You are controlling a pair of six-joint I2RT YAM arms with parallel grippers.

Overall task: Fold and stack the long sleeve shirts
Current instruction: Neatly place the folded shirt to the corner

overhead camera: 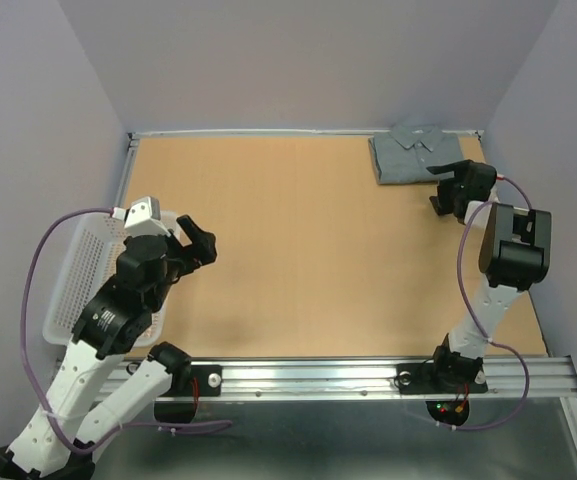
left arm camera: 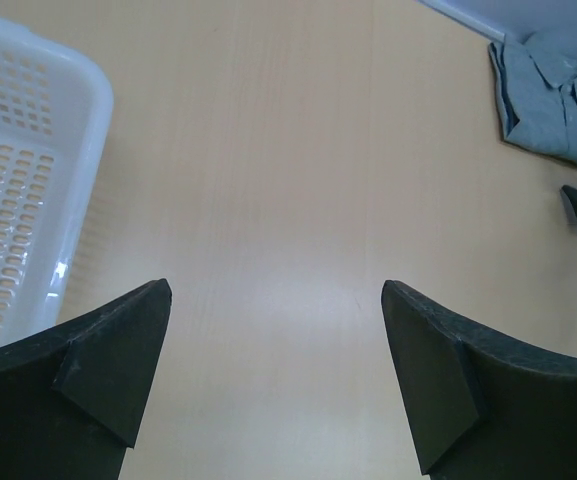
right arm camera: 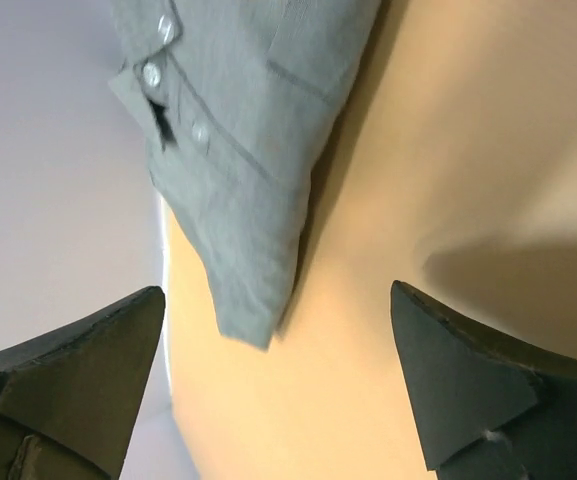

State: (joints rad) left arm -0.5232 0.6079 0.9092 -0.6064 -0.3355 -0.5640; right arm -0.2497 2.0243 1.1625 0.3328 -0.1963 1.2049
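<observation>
Folding seems finished: the right gripper (overhead camera: 438,188), spread and empty, is hovering just beside the folded mid-grey button-up cloth shirt (overhead camera: 420,152). The left gripper (left arm camera: 276,285), likewise spread, is idling well away from it. Lifting clear probably comes next.

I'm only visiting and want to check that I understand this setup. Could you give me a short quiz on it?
1. Where does the grey shirt lie? A) in the basket B) folded at the table's far right corner C) in an end effector
2. True or false: the left end effector and the right end effector are both open and empty.
3. Fill in: the white mesh thing at the table's left edge is a ____.
Key: 1 B; 2 true; 3 basket.
</observation>
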